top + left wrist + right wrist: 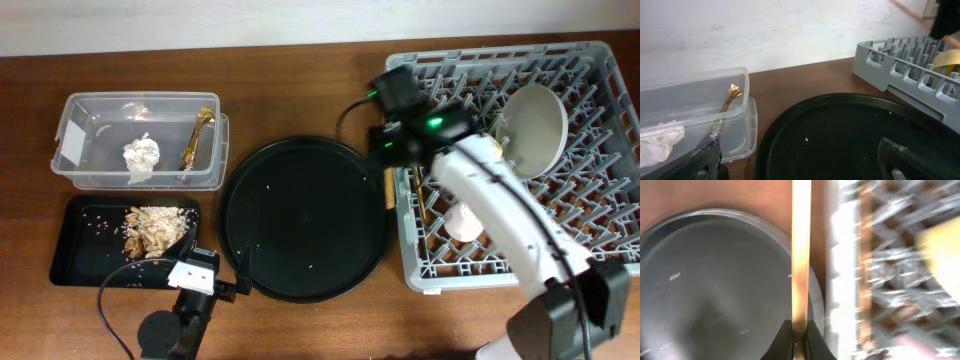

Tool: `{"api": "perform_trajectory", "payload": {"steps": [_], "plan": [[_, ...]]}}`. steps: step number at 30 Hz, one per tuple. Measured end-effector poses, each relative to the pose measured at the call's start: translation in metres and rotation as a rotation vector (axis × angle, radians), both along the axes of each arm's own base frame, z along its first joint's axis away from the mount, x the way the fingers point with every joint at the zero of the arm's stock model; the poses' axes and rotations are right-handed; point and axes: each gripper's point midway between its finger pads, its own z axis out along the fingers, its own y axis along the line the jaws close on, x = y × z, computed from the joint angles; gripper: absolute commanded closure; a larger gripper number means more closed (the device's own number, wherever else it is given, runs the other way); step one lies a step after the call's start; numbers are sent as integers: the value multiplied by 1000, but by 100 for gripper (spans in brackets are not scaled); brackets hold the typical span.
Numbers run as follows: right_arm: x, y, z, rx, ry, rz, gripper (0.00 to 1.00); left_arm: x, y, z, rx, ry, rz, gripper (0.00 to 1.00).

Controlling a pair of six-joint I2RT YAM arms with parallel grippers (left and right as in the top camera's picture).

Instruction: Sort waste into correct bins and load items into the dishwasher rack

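My right gripper (390,165) (800,330) is shut on a wooden chopstick (388,190) (801,250), held between the round black tray and the left wall of the grey dishwasher rack (600,60) (840,280). A second chopstick (424,205) lies in the rack, with the pale plate (535,130) and a pink cup (462,222). A yellow bowl edge (947,59) shows in the rack (880,60). The clear tub (80,105) (695,85) holds the white napkin (142,155) (657,142) and gold wrapper (197,138) (726,107). The black rectangular tray (75,255) holds food scraps (155,228). My left gripper (205,280) (802,165) is open and empty. The light-blue cup is hidden.
The large round black tray (305,215) (840,135) (715,280) sits mid-table between the bins and the rack, with a few crumbs on it. My right arm stretches over the rack's front half. The right wrist view is blurred.
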Motion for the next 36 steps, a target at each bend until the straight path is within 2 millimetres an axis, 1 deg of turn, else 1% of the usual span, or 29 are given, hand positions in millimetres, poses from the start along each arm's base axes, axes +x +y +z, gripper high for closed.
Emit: {"api": "perform_trajectory", "payload": {"steps": [1,2,3,4,5,6,8,10,11,13,14,15,16,17,19,20,21,22,23,24,25,27,29,33,36], "plan": [[5,-17,-2,-32,3,-2,96,0,0,0,0,0,0,1],[10,-36,-9,-71,21,2,94,0,0,0,0,0,0,1],[10,-44,-15,-94,42,13,85,0,0,0,0,0,0,1],[10,-52,-24,-120,72,29,67,0,0,0,0,0,0,1],[12,-58,-36,-140,107,38,54,0,0,0,0,0,0,1],[12,-60,-45,-154,129,53,41,0,0,0,0,0,0,1],[9,-59,-57,-168,170,79,36,0,0,0,0,0,0,1],[3,-60,-55,-170,194,73,33,0,0,0,0,0,0,1],[-2,-60,-52,-164,204,72,30,0,0,0,0,0,0,1],[-11,-56,-34,-129,185,76,12,0,0,0,0,0,0,1],[-19,-51,-7,-86,125,75,1,0,0,0,0,0,0,1],[-24,-48,13,-64,78,88,1,0,0,0,0,0,0,1],[-33,-42,43,-36,-5,110,1,0,0,0,0,0,0,0],[-50,-34,84,9,-122,138,1,0,0,0,0,1,0,1],[-81,-23,139,69,-287,195,1,0,0,0,0,0,0,1],[-100,-21,164,102,-363,224,1,0,0,0,0,0,0,1],[-120,-21,189,136,-445,249,2,0,0,0,0,0,0,1],[-136,-23,205,158,-502,264,1,0,0,0,0,0,0,1],[-149,-25,217,175,-546,274,1,0,0,0,0,0,0,1],[-161,-29,225,189,-578,283,1,0,0,0,0,0,0,1],[-176,-35,228,195,-590,287,1,0,0,0,0,0,0,1],[-195,-46,229,186,-599,280,1,0,0,0,0,1,0,1],[-213,-64,232,160,-632,251,1,0,0,0,0,0,0,1],[-236,-90,241,127,-715,194,1,0,0,0,0,0,0,1],[-243,-102,240,99,-757,157,1,0,0,0,0,0,0,1]]}}
